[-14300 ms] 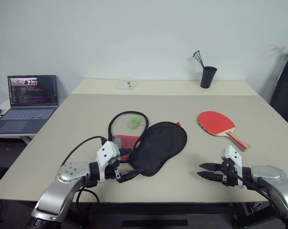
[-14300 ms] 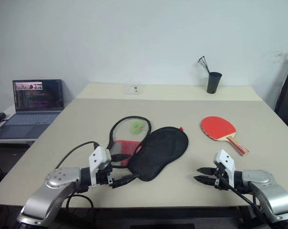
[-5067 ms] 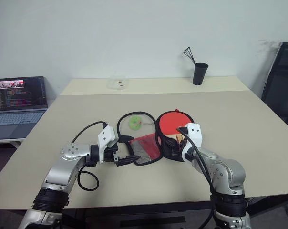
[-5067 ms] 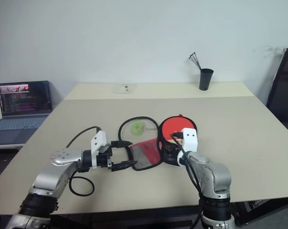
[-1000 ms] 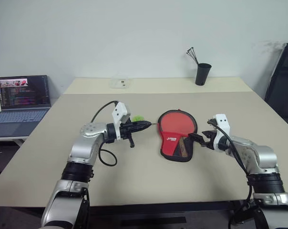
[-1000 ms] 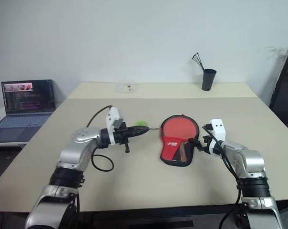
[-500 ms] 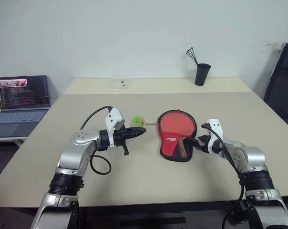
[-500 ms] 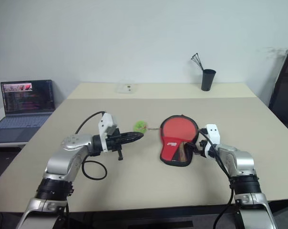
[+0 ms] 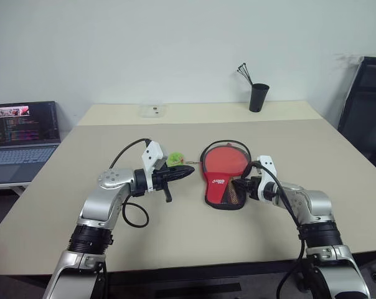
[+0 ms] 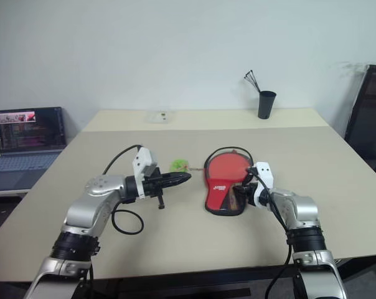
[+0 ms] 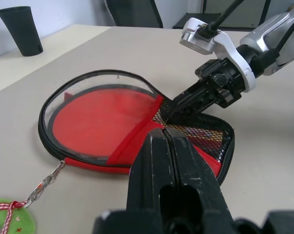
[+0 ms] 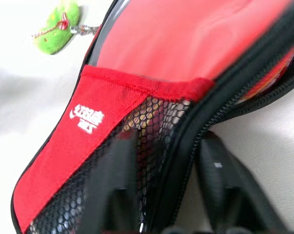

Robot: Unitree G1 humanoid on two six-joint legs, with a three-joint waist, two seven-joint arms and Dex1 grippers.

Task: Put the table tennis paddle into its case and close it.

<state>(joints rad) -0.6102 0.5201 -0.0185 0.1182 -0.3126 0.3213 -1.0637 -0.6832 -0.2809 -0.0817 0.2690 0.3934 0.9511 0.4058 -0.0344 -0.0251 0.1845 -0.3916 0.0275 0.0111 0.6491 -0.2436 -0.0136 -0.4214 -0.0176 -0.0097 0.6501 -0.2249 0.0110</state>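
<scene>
From the head view, we see the case (image 9: 226,175) lying red side up on the worktop (image 9: 175,230), between our two arms. Our left pincer (image 9: 187,169) hangs shut and empty near the case's left edge, by a small green charm (image 9: 175,159).

In the left wrist view, the right pincer (image 11: 178,103) meets the mesh pocket (image 11: 201,137) at the case's zipper rim.

In the right wrist view, its fingers (image 12: 113,190) straddle that rim; we cannot tell whether they grip. The table tennis paddle (image 12: 271,66) shows as striped wood inside the open seam.
</scene>
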